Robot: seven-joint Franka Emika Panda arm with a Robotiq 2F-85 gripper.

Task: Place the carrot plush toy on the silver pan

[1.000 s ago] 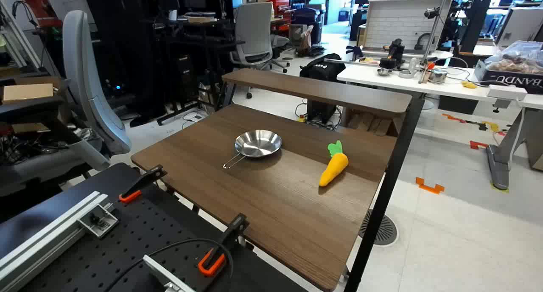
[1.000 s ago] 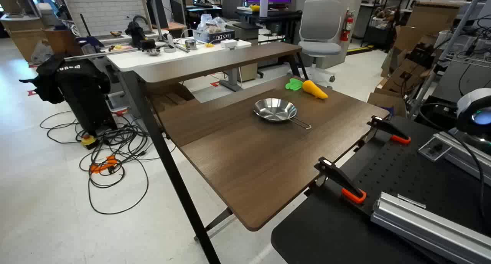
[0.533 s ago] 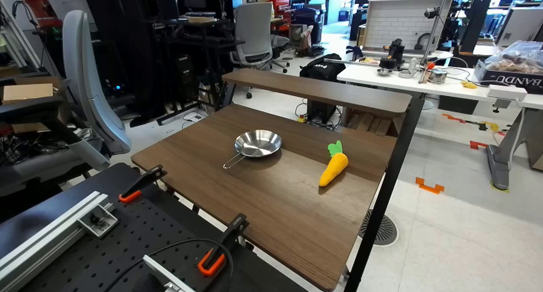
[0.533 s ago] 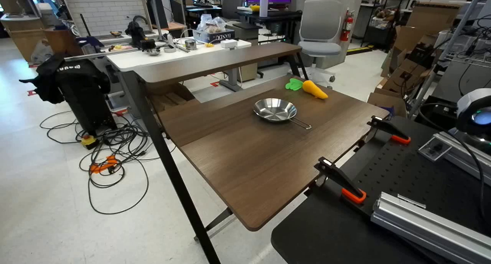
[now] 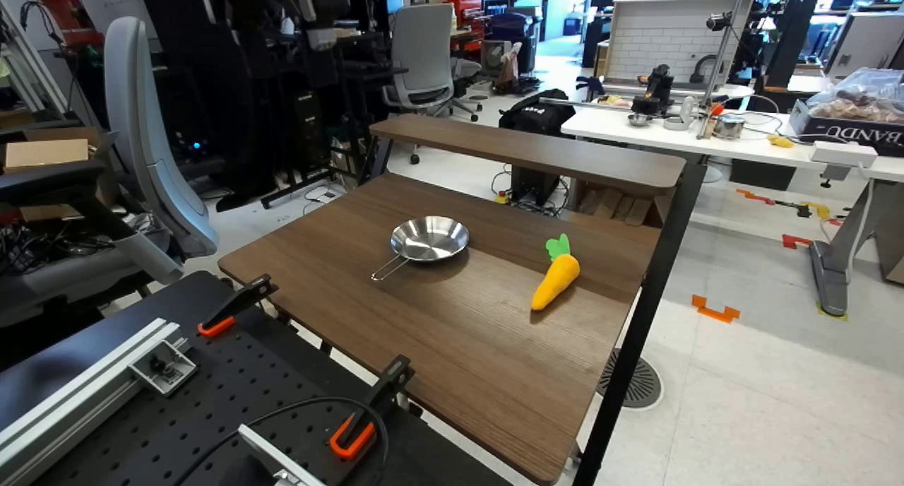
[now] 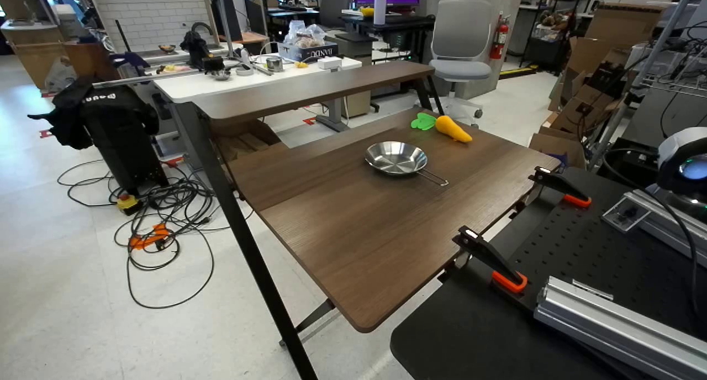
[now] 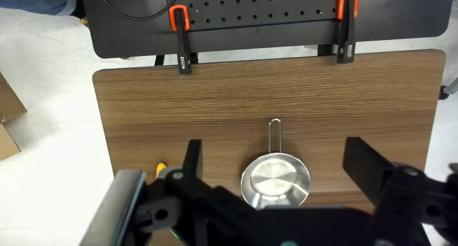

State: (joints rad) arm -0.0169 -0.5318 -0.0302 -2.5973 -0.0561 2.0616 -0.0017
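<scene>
The orange-yellow carrot plush toy lies on the brown table in both exterior views [image 5: 556,282] [image 6: 453,130], with its green top attached. In the wrist view only its yellow tip [image 7: 160,167] and a bit of green show; the gripper hides the rest. The silver pan lies flat beside it, apart from it, in both exterior views [image 5: 429,239] [image 6: 396,158]; nothing is in it. In the wrist view the pan [image 7: 275,176] shows between the fingers, well below them. My gripper [image 7: 274,141] is open and empty, high above the table.
The brown table [image 5: 424,323] has a raised shelf [image 5: 522,150] along its far side. Two black clamps with orange pads [image 7: 184,42] [image 7: 346,28] grip its near edge beside the black perforated base [image 7: 257,10]. A slanted black leg [image 5: 643,323] stands at one side.
A dark part of the arm has come lower into view at the top of an exterior view. The carrot and the pan have not moved.
</scene>
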